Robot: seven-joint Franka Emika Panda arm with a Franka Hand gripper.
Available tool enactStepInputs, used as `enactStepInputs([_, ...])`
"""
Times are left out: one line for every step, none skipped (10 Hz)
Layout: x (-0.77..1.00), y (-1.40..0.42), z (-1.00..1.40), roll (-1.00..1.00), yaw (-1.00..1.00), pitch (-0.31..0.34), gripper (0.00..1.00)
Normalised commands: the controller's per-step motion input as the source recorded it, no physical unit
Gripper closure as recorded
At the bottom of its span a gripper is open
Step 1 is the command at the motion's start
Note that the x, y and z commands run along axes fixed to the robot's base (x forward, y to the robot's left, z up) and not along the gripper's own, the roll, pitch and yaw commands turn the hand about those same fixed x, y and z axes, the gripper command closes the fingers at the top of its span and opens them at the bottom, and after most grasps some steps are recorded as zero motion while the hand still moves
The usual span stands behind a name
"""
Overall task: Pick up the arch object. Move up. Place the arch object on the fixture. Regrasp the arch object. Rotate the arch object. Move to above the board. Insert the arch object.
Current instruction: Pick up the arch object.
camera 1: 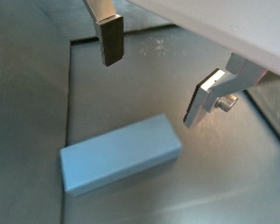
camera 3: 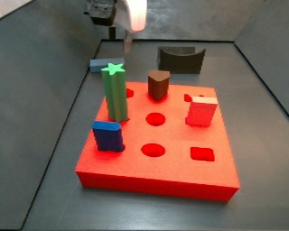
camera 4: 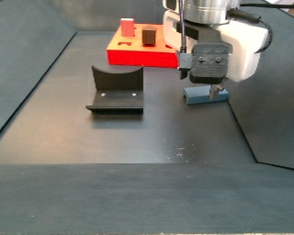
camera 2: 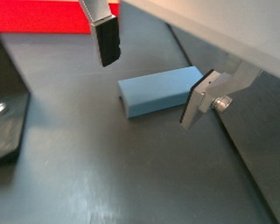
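The arch object (camera 2: 157, 93) is a slim slate-blue prism lying flat on the dark floor beside the board; it also shows in a wrist view (camera 1: 119, 161) and in a side view (camera 4: 201, 95). My gripper (camera 2: 152, 74) hangs open just above it, nothing between the fingers; one silver finger (camera 2: 198, 101) stands close to the prism's end. From the side, the gripper (camera 4: 200, 83) is over the prism. The fixture (camera 4: 115, 89) stands apart, beside the red board (camera 4: 135, 55). Behind the green post, most of the arch object (camera 3: 97, 65) shows.
On the red board (camera 3: 172, 171) stand a green star-topped post (camera 3: 115, 90), a short blue block (camera 3: 107, 135), a brown peg (camera 3: 158, 86) and a red block (camera 3: 201, 110). The fixture (camera 3: 180, 60) sits behind the board. Tray walls border the floor.
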Motion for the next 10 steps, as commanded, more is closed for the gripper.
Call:
enactStepInputs([-0.25, -0.59, -0.57, -0.23, -0.29, -0.029, 0.00])
enactStepInputs([-0.31, -0.58, -0.76, -0.10, -0.17, -0.027, 0.00])
enactStepInputs([-0.35, -0.34, -0.65, -0.01, 0.00, -0.073, 0.00])
enactStepInputs([-0.23, -0.11, -0.36, 0.00, 0.02, -0.109, 0.00])
enactStepInputs([-0.10, 0.00, -0.38, 0.00, 0.01, -0.067, 0.00])
enactStepInputs([0.00, 0.00, -0.33, 0.00, 0.00, -0.034, 0.00])
enactStepInputs([0.00, 0.00, -0.26, 0.00, 0.00, 0.000, 0.00])
enactStepInputs([0.00, 0.00, -0.24, -0.01, 0.00, 0.000, 0.00])
enactStepInputs([0.00, 0.00, -0.11, -0.11, 0.00, -0.013, 0.00])
enactStepInputs([0.00, 0.00, -0.03, 0.00, 0.00, 0.000, 0.00])
